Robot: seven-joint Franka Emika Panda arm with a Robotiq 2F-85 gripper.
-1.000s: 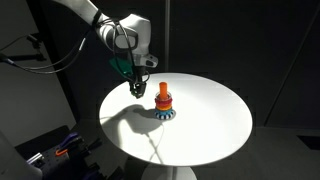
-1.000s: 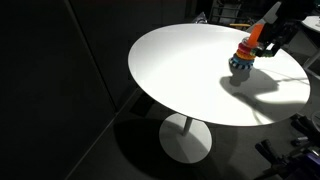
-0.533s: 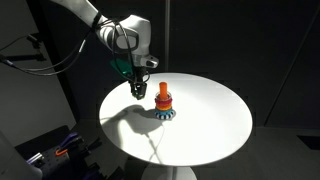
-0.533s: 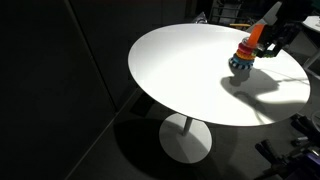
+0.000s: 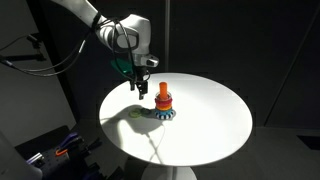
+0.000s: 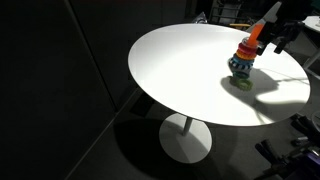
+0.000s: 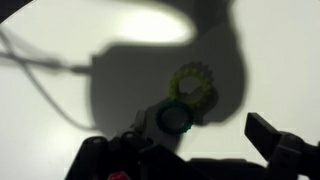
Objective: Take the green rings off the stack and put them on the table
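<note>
Green ring (image 7: 195, 90) seen flat on tabletop (image 5: 210, 125), just beside stack (image 5: 163, 101), well inside edge; roll-off judged unlikely there. Gripper (image 5: 137, 86) held above ring, jaws spread wide, nothing gripped.

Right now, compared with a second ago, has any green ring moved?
Yes. A green ring now lies on the table beside the stack, on a spot that was bare earlier. Where it came from cannot be told.
</note>
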